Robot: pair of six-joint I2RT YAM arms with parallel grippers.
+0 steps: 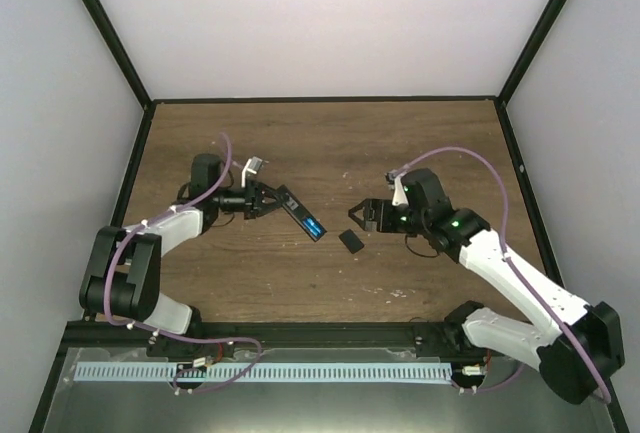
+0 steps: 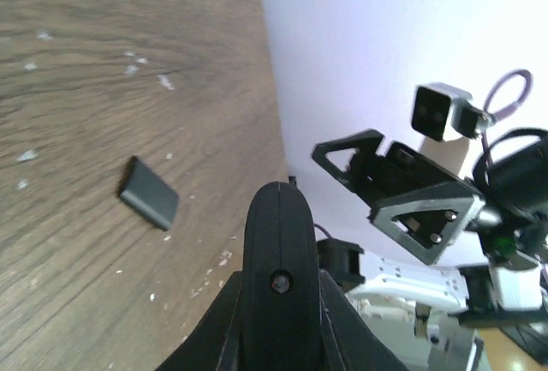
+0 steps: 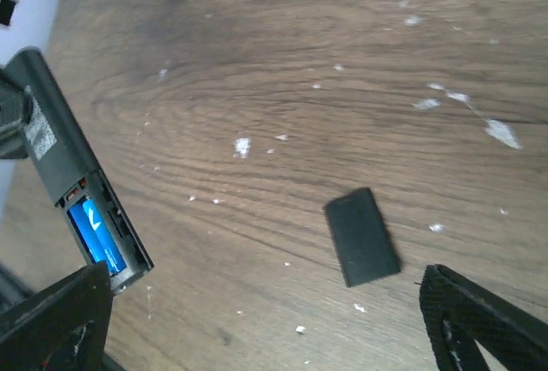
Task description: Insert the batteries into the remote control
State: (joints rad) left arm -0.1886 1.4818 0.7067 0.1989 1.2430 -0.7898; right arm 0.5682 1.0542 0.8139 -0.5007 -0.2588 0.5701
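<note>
left gripper (image 1: pixel 262 200) clamps remote control (image 1: pixel 303 215) end over table (image 1: pixel 400 143) | battery (image 3: pixel 96 236) seated in its recess | right gripper (image 1: pixel 360 215) spread, empty, near black cover (image 3: pixel 361 236) | remote likely light, rigid, slick: pinch long edges

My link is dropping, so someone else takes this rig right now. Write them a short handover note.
Left tool: shut on one end of the remote control, battery recess facing up.
Right tool: open, holding nothing, near the small black cover, which lies flat on the table.
Done: a blue battery sits in the open recess; I cannot tell whether both are in.
Left: check for the second battery, then probably pick up the cover and close the recess.
</note>
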